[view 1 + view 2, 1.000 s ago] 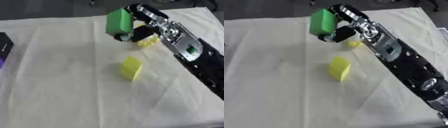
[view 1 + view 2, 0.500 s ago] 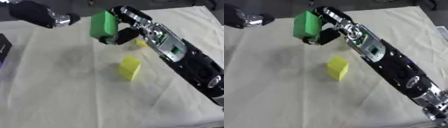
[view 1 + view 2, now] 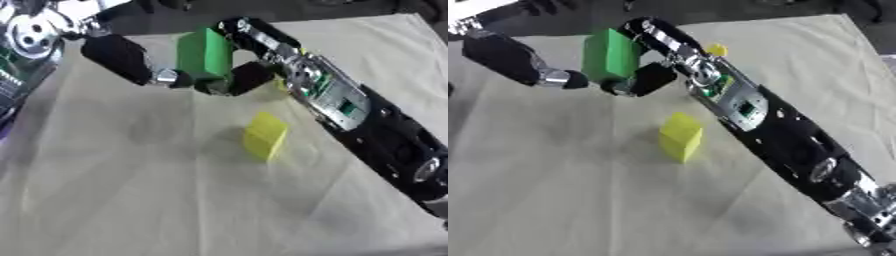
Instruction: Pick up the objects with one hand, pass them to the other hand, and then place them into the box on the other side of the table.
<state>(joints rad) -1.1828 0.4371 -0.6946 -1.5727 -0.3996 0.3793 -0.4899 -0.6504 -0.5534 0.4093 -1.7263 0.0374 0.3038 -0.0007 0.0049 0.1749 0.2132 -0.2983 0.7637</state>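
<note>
The right hand [image 3: 654, 60] is raised above the table and holds a green block [image 3: 610, 54]: its fingers lie along the block's right side and its thumb curls under the lower edge, so the block is pinched between them. The block stands upright in the air, above the far middle of the cloth [image 3: 131, 190]. The left hand [image 3: 122, 57] comes in from the upper left. Its dark finger with a silver tip reaches to the lower left corner of the block and seems to touch it. The left fingers are spread nearly wide, though only this part of them is clear.

A yellow block [image 3: 265, 135] stands on the cloth below the right hand, apart from it, and is tilted a little. In the right eye view a small yellow thing [image 3: 717, 49] lies on the cloth just behind the right arm; in the left eye view the arm hides almost all of it. The left eye view shows more of the left arm's silver joint at the upper left corner.
</note>
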